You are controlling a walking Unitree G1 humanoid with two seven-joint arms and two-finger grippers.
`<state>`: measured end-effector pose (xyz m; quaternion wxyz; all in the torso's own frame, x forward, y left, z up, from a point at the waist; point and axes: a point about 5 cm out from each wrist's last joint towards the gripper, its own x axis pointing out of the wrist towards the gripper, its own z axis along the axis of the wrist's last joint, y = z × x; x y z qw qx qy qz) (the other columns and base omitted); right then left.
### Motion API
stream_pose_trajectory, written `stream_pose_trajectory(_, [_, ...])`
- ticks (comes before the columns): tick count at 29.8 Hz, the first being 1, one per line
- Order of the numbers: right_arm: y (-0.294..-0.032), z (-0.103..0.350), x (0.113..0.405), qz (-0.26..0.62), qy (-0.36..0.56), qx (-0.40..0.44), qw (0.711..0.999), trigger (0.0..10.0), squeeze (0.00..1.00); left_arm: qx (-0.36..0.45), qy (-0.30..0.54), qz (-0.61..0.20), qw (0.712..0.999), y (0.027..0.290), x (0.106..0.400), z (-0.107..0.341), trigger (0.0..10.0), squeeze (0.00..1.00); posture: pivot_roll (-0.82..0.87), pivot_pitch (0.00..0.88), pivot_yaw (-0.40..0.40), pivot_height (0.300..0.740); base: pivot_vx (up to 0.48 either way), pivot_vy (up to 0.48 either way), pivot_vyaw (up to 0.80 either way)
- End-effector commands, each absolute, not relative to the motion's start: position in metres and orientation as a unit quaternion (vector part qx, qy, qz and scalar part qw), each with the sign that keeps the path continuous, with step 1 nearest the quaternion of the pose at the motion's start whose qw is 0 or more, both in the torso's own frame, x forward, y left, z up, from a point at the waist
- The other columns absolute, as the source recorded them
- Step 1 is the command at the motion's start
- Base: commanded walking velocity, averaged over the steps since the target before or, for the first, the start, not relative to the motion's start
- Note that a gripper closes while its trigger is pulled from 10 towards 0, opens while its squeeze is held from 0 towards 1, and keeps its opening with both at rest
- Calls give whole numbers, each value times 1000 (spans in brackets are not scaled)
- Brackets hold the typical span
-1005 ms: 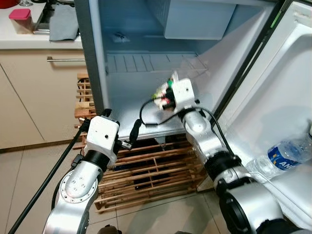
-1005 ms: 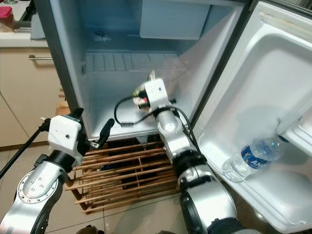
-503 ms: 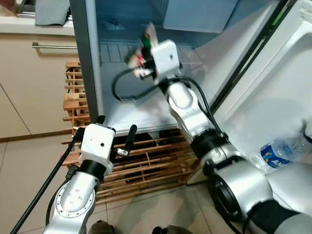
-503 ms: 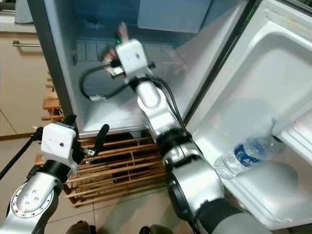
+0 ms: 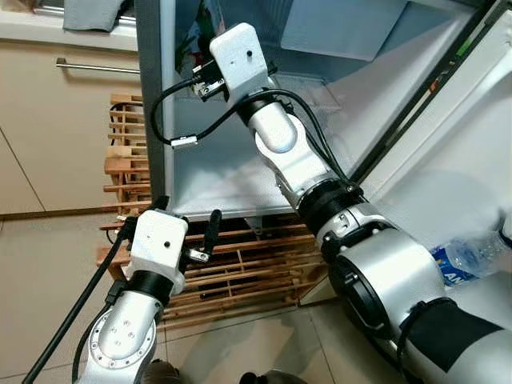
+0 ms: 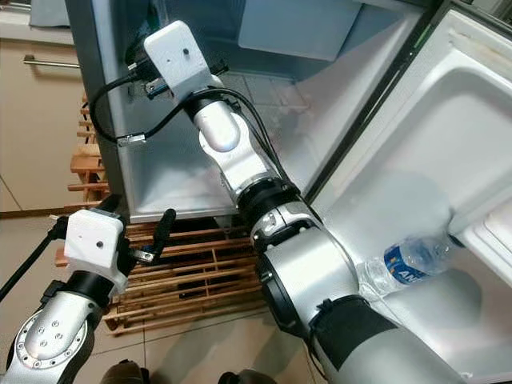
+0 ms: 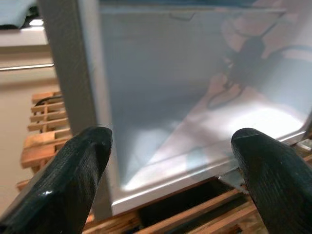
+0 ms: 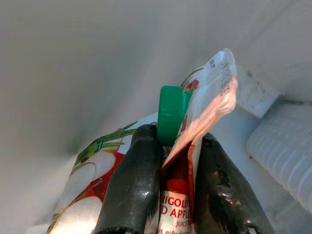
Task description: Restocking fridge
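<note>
while your right arm reaches up and left into the open fridge (image 5: 168, 120), its right gripper (image 8: 173, 146) sits close against the pale left inner wall, with open room across the fridge floor and to the right. its two black fingers (image 8: 134, 180) pinch an apple juice pouch (image 8: 195, 141) with a green cap (image 8: 170, 114); you can read "apple" and "juice" on it. your left gripper (image 7: 170, 170) hangs near, jaws wide and empty, before the fridge's bottom edge and wooden rack (image 5: 240, 268). far right, a water bottle (image 6: 404, 260) lies in the door shelf.
</note>
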<state>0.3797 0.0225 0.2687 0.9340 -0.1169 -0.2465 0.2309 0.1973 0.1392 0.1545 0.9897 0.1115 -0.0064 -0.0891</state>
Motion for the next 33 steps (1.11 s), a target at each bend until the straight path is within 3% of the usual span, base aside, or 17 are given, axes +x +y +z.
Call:
stream_pose_trajectory(1, [14, 264, 386, 203, -220, -115, 947, 0, 0, 113, -6, -88, 990, 137, 194, 156, 10000, 0, 336, 124, -225, 740, 0, 0, 0])
stream_pose_trajectory(2, [9, 256, 391, 180, -183, -93, 962, 0, 0, 117, 0, -83, 990, 140, 189, 154, 10000, 0, 347, 138, -222, 740, 0, 0, 0])
stream_pose_trajectory(17, [-21, 252, 406, 91, -106, -24, 990, 0, 0, 124, 10, -76, 989, 144, 178, 157, 10000, 0, 403, 172, -212, 740, 0, 0, 0])
stream_pose_trajectory(18, [-22, 253, 407, 87, -104, -28, 990, 0, 1000, 126, 9, -74, 989, 144, 178, 157, 10000, 0, 405, 173, -213, 740, 0, 0, 0])
stream_pose_trajectory(19, [-22, 255, 407, 87, -108, -39, 990, 9686, 1000, 127, 8, -71, 989, 144, 177, 158, 10000, 0, 411, 174, -214, 740, 0, 0, 0])
stream_pose_trajectory(33, [-15, 259, 406, 97, -126, -104, 982, 10000, 1000, 126, 6, -67, 990, 139, 172, 161, 10000, 0, 405, 197, -235, 740, 0, 0, 0])
